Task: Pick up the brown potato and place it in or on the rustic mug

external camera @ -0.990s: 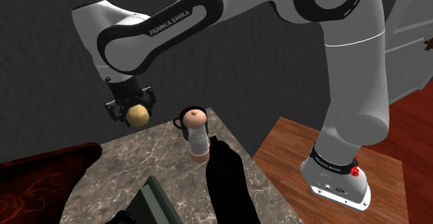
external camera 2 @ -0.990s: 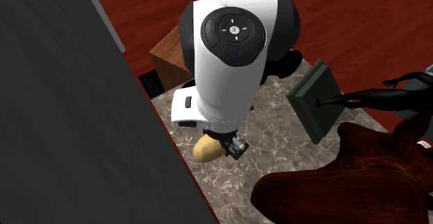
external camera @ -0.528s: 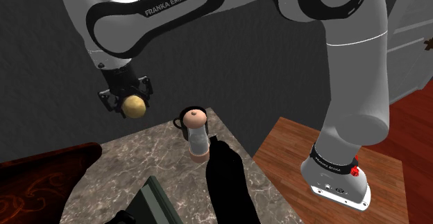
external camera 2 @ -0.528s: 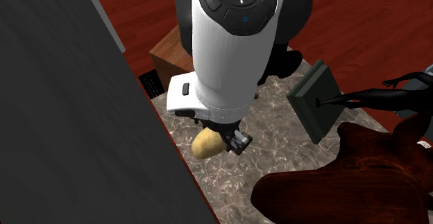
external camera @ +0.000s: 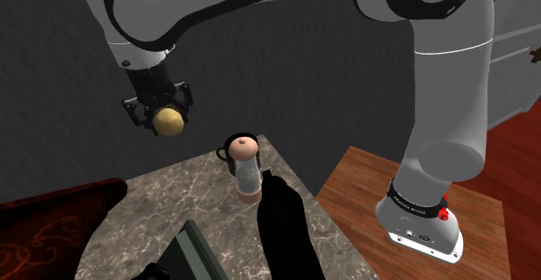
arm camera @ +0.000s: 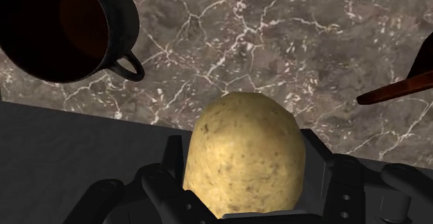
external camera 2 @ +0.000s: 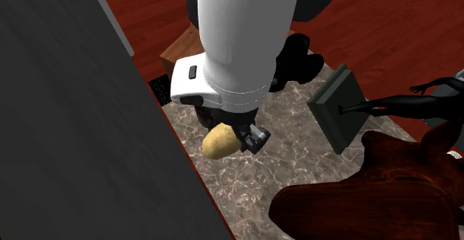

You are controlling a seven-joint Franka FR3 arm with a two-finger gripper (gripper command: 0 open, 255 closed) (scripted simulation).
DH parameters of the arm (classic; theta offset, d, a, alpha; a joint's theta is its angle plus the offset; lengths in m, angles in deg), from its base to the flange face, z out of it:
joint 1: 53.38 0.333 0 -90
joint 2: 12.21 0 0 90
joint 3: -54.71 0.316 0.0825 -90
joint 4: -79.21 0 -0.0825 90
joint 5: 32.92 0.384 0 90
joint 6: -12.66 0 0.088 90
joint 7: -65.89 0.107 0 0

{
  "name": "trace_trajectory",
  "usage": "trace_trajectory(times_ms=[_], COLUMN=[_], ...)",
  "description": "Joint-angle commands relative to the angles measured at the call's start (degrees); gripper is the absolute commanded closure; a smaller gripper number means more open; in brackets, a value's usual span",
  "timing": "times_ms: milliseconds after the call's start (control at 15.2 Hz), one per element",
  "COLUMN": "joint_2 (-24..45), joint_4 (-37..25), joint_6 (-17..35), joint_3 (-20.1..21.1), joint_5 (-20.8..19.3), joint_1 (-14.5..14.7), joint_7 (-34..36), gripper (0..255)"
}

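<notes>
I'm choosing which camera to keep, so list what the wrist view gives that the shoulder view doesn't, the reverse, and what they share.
From the wrist: a look straight down into the open mouth of the dark mug. From the shoulder: the white arm, its wooden stand, a pale-capped bottle and a black figure. Shared: the potato clasped in the hand, above the marbled top.
</notes>
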Motion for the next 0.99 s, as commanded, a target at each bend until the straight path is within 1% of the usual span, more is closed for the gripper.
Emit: trace_trajectory(times_ms=[0, 198, 330, 528, 660, 924], joint_2=[-5.38, -13.35, -18.53, -26.02, -30.75, -30.04], joint_4=[6.81, 16.03, 21.58, 29.17, 33.75, 36.21], joint_6=[2.22, 4.83, 6.05, 7.15, 7.44, 10.54], joint_3=[0.27, -0.04, -0.77, -2.50, -3.99, -3.79], joint_5=[2.59, 6.77, 9.53, 13.27, 15.32, 15.10], joint_1=[-2.47, -5.34, -6.57, -7.55, -7.69, -7.55], joint_7=[-1.81, -5.38, -8.08, -12.27, -14.96, -14.64], gripper=[255, 255, 255, 255, 255, 255])
